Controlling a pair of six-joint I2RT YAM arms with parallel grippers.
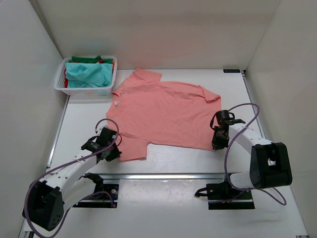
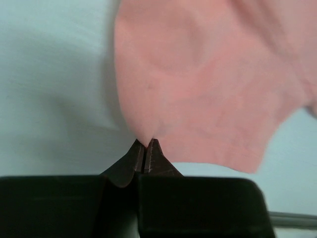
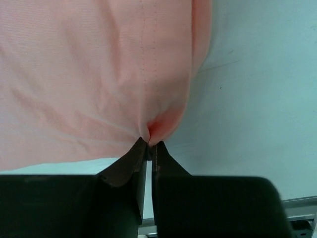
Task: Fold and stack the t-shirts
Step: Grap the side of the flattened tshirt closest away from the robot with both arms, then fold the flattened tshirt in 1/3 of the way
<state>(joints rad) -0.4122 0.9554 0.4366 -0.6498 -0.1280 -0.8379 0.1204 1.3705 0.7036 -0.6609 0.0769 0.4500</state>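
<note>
A salmon-pink t-shirt point(image 1: 163, 111) lies spread flat on the white table, collar to the left and hem to the right. My left gripper point(image 1: 114, 148) is shut on the edge of its near sleeve; in the left wrist view the fingertips point(image 2: 145, 145) pinch the pink cloth point(image 2: 208, 84). My right gripper point(image 1: 219, 141) is shut on the near hem corner, and in the right wrist view the cloth point(image 3: 94, 74) puckers into the closed tips point(image 3: 150, 145). A teal t-shirt point(image 1: 89, 74) lies on top in the basket, with green point(image 1: 84, 60) and red point(image 1: 100, 62) cloth behind it.
The white lattice basket point(image 1: 84, 91) stands at the back left corner of the table. White walls close in the left, back and right sides. A metal rail point(image 1: 163, 175) runs along the near table edge in front of the arm bases.
</note>
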